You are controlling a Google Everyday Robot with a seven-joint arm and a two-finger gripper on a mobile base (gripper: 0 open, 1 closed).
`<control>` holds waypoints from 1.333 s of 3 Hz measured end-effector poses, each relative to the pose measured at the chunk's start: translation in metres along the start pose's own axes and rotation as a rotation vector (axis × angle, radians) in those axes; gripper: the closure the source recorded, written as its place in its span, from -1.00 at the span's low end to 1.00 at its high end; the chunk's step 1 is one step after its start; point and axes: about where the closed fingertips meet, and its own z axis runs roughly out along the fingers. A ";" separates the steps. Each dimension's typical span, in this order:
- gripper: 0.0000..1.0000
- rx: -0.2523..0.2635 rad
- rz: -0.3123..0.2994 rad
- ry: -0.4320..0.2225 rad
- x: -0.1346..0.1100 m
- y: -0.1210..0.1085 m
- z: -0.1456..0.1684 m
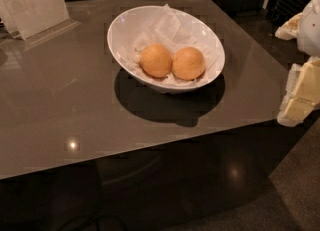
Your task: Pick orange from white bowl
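Two near-identical oranges lie side by side in the white bowl [119,31], on crumpled white paper. One orange [156,60] is on the left and the other orange [188,63] is on the right, and they touch. The bowl stands on the far middle of a glossy grey-brown table [60,100]. My gripper [298,97] is a cream and white shape at the right edge of the view, off the table's right side, well apart from the bowl and a little lower in the picture. It holds nothing that I can see.
A clear acrylic sign holder [34,5] with a white sheet stands at the table's far left corner. The table's front edge runs across the lower half of the view, with dark floor [200,190] below and to the right.
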 end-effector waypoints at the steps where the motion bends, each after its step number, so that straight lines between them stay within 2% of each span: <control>1: -1.00 0.000 0.000 0.000 0.000 0.000 0.000; 2: -1.00 0.035 0.066 -0.002 0.011 0.008 -0.016; 3: -1.00 0.050 0.106 -0.083 0.014 -0.013 -0.016; 4: -1.00 0.013 0.083 -0.186 -0.003 -0.044 -0.001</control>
